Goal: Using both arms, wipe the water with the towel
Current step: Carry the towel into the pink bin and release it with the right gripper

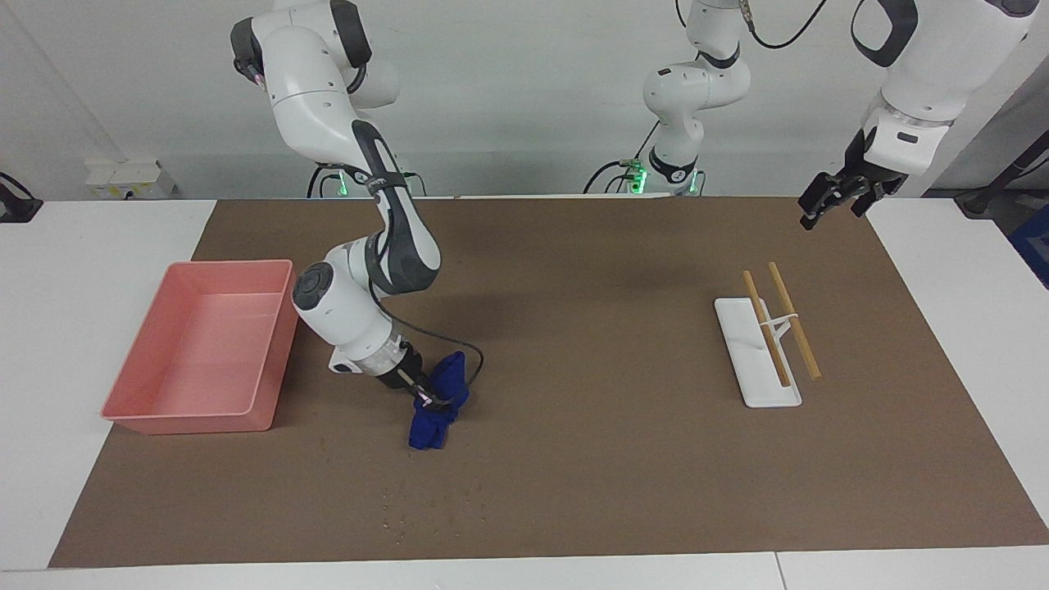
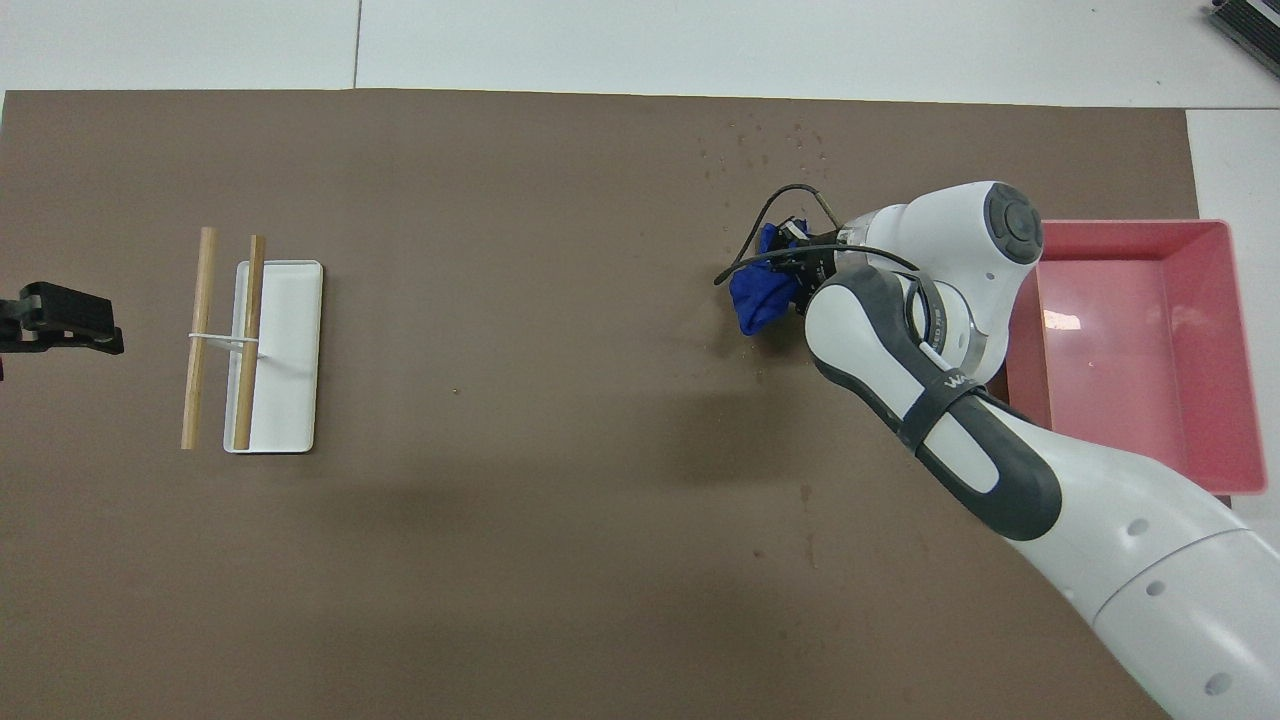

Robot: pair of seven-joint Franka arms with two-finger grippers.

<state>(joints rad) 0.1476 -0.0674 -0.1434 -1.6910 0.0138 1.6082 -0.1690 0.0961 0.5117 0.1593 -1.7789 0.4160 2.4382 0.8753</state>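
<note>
The blue towel (image 1: pixel 433 414) is bunched in my right gripper (image 1: pixel 426 398), which is shut on it low over the brown mat beside the pink tray. The towel's lower end hangs down to the mat or just above it; I cannot tell which. In the overhead view the towel (image 2: pixel 760 298) sticks out past the right gripper (image 2: pixel 795 266). The water (image 1: pixel 426 501) shows as small scattered droplets on the mat, farther from the robots than the towel, also in the overhead view (image 2: pixel 765 148). My left gripper (image 1: pixel 836 203) waits open and empty, raised over the mat's edge at the left arm's end (image 2: pixel 60 320).
A pink tray (image 1: pixel 274 360) (image 2: pixel 1140 250) stands at the right arm's end of the mat, close to the right arm's wrist. A white rack (image 1: pixel 750 365) with two wooden bars (image 1: pixel 793 321) lies toward the left arm's end (image 2: pixel 290 380).
</note>
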